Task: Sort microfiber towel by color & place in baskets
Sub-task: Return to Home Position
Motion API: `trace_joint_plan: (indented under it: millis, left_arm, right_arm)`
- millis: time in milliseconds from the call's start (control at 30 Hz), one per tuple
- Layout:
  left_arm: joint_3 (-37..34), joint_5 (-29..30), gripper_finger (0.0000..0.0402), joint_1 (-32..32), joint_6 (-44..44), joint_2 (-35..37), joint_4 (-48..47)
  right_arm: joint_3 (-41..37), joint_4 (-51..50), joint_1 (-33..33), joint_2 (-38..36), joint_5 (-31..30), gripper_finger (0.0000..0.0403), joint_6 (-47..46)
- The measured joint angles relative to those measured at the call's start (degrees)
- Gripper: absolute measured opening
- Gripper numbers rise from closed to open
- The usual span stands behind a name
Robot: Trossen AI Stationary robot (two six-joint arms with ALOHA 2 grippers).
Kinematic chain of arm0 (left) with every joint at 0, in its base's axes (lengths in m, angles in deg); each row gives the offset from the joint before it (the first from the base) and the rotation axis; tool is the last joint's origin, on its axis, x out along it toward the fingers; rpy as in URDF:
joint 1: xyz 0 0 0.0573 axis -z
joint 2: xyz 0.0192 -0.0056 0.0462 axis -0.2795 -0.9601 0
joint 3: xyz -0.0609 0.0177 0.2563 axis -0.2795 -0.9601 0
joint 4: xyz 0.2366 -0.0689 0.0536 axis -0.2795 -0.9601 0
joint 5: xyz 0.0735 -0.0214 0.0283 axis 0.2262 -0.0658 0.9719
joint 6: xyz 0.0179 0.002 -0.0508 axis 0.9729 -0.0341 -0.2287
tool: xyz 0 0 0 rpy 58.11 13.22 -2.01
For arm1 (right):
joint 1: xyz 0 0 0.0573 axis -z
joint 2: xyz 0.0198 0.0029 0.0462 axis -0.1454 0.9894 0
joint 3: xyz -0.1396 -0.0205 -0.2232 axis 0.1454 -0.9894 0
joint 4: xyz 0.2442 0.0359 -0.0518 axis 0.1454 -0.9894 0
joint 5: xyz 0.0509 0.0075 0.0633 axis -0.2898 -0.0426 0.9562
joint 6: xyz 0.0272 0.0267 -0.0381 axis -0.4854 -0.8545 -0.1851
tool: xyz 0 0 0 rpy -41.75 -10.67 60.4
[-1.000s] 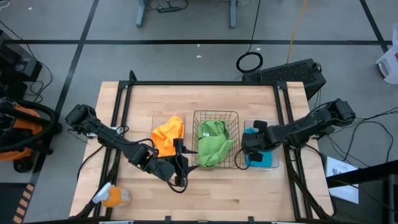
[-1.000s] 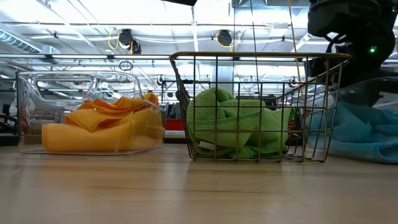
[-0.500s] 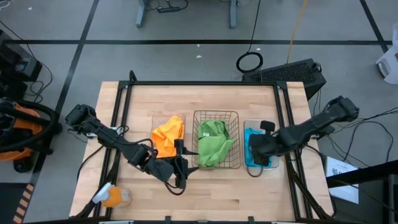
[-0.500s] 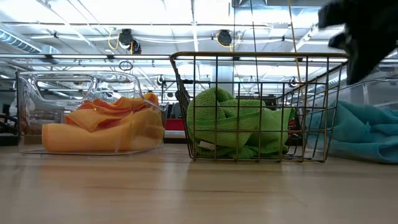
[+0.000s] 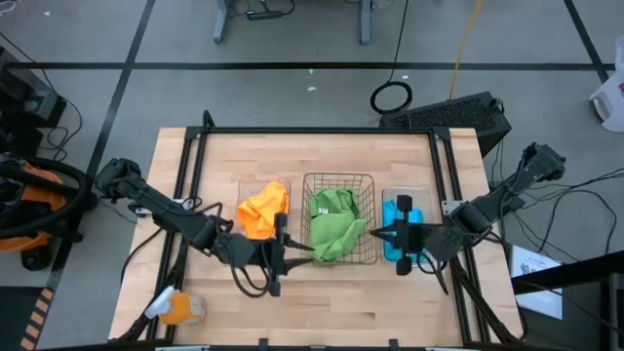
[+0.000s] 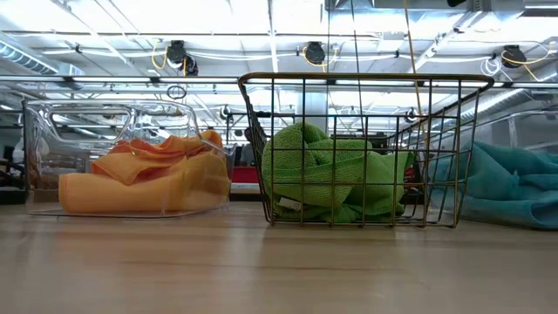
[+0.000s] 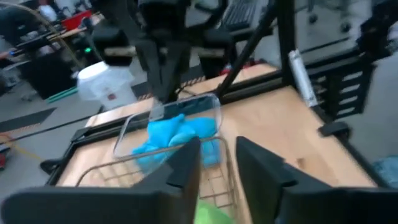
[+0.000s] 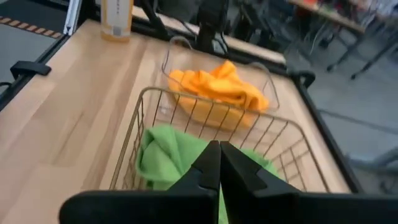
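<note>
Hovering over wood table point(image 5: 322, 312) — left fingers point(image 7: 183, 169) narrowly apart | right fingers point(image 8: 209, 167) closed (grey floor point(image 5: 292, 93))

We note a dark, jointed left arm point(image 5: 161, 207) and right arm point(image 5: 492, 198) with looping black cables point(image 5: 249, 285). Left end effector point(image 7: 217, 142) and right end effector point(image 8: 216, 146): two dark fingers point(image 7: 185, 171) each.

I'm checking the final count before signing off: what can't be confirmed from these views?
- Towel count per bin: the orange towels, green towels and blue towels lie bunched, layers hidden in every view.
- Right clear bin: high view, partly covered by the right gripper; low view, cut by the right edge.
- Orange-and-white object: too small in the high view to identify.
- Left gripper: out of the low view's frame.
</note>
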Motion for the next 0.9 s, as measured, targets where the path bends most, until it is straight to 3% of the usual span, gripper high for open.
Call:
trace_joint_plan:
  millis: [267, 600, 900]
  left_arm:
    - [-0.8, -8.6, 0.0007, -0.7, 1.2, 0.5, 0.5]
    - [-9.8, -9.4, 0.0007, -4.3, -0.9, 0.5, 7.9]
    - [-18.2, -12.4, 0.0006, -5.3, -2.0, 0.7, 14.1]
  right_arm:
    - [-8.4, 19.9, 2.0, -0.2, 4.8, 0.0000, 12.3]
    - [-20.4, 39.4, 10.0, -0.2, 20.1, 0.0000, 16.2]
    - [-25.1, 40.2, 13.6, -0.2, 24.3, 0.0000, 10.4]
